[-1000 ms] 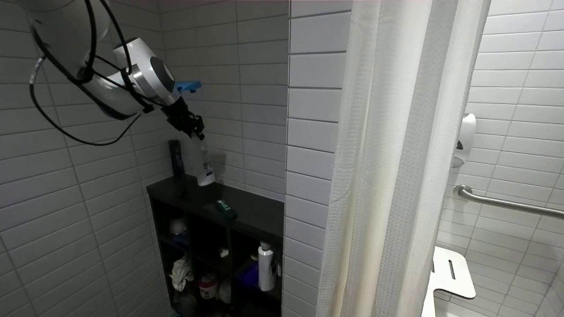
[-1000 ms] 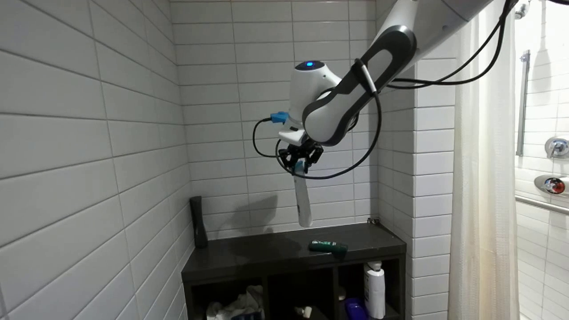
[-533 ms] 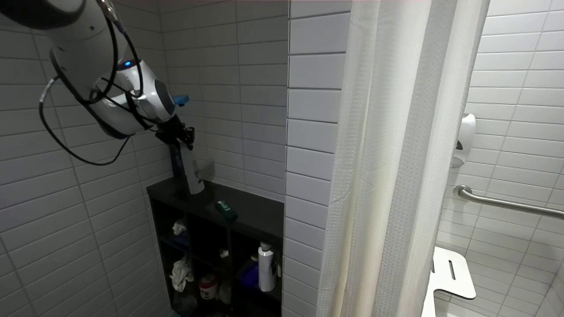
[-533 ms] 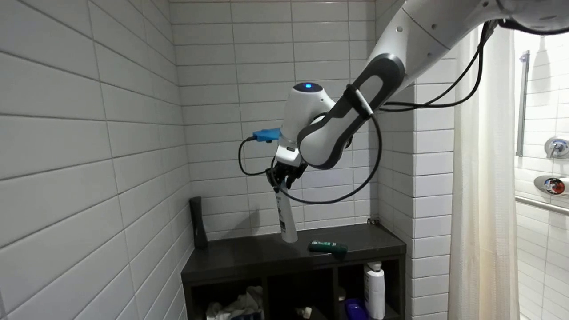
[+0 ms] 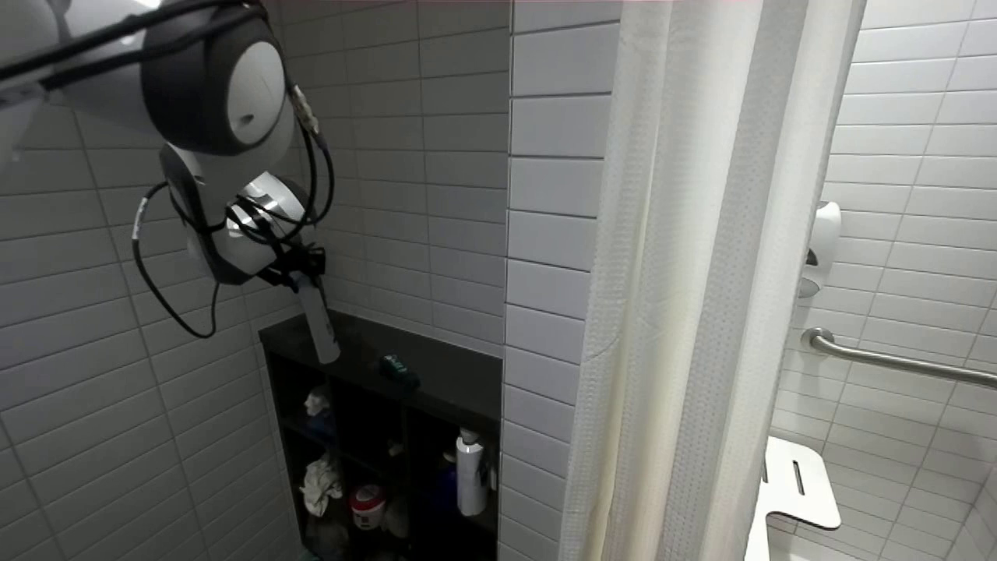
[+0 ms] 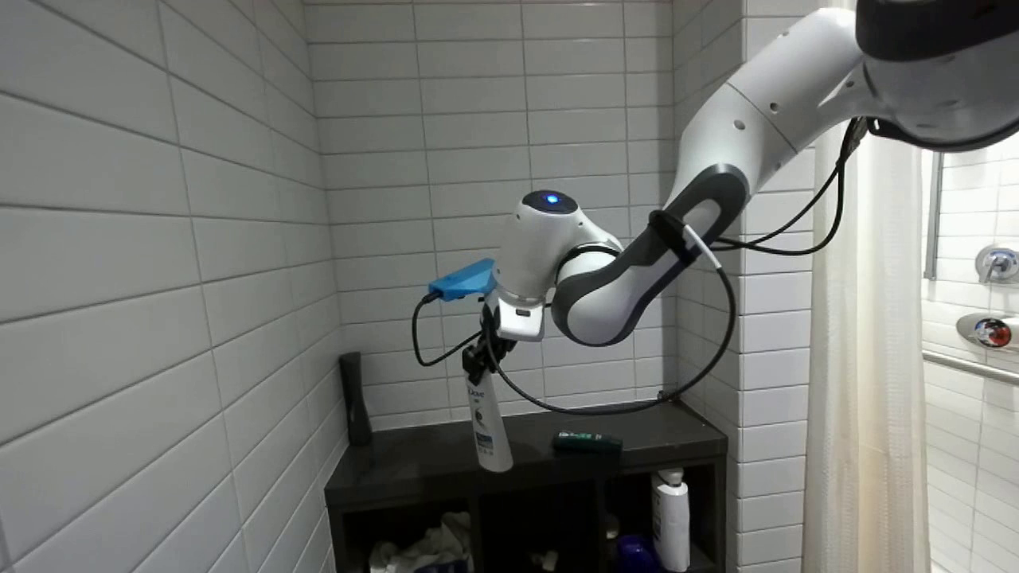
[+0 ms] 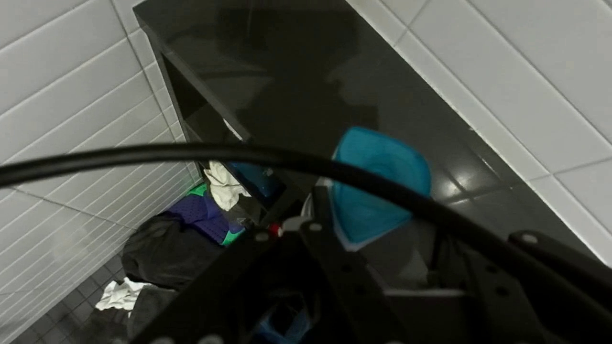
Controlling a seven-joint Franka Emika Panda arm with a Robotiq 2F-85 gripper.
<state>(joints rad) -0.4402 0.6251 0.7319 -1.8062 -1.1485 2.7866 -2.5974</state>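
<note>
In an exterior view, a green tube (image 6: 587, 442) lies below and right of the fingers (image 6: 476, 364), a dark container (image 6: 356, 399) stands to their left, a shelved white bottle (image 6: 673, 524) farther below right, and a pale curtain (image 6: 866, 358) hangs well rightward.

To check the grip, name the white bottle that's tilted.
The Dove bottle, held at a slant in the gripper; the other white bottle stands upright in the shelf.

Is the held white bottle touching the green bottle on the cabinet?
Apart: both exterior views show dark cabinet top between the held white bottle and the green bottle.
</note>
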